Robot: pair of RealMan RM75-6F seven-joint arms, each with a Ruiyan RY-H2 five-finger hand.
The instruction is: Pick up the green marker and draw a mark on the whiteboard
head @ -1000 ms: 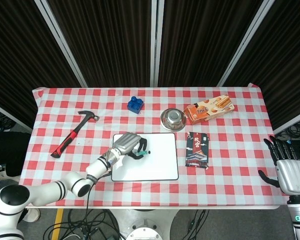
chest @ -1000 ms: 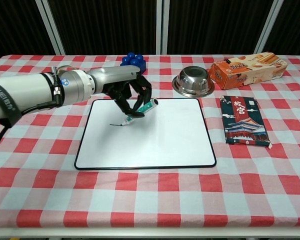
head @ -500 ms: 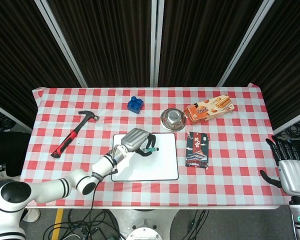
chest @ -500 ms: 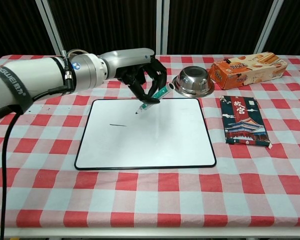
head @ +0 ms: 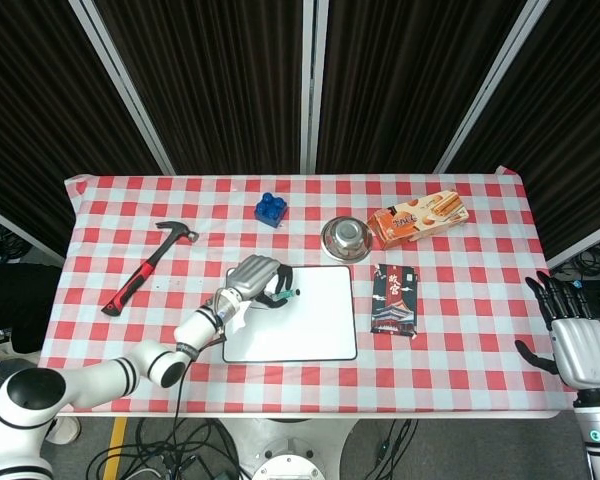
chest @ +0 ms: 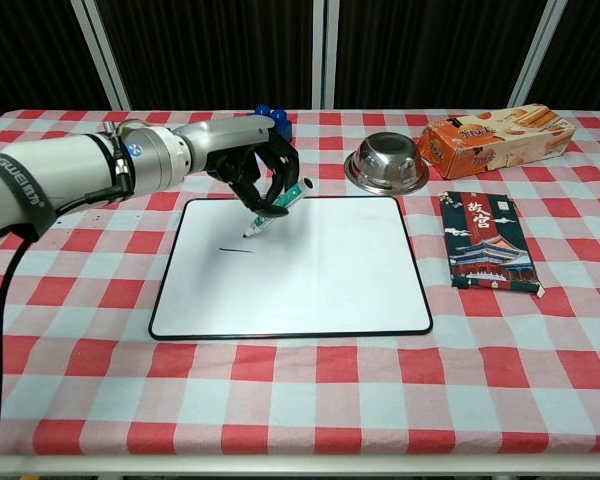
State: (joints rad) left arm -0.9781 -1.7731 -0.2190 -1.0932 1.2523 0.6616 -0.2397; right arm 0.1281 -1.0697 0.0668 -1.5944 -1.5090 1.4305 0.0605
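My left hand (chest: 252, 168) (head: 255, 277) grips the green marker (chest: 273, 209) (head: 284, 297) over the far left part of the whiteboard (chest: 310, 290) (head: 310, 330). The marker slants down with its tip just above the board, close to a short dark mark (chest: 236, 249). In the head view my right hand (head: 577, 335) hangs off the table's right edge, fingers spread and holding nothing.
A steel bowl (chest: 386, 162) sits behind the board's right end; a biscuit box (chest: 495, 138) and a dark packet (chest: 489, 254) lie to the right. A blue block (head: 271, 210) sits behind my left hand. A hammer (head: 147, 265) lies at far left.
My left hand swung right and lifted the marker off the board, then came back left and lower. The short mark stays on the board. The right hand barely moved.
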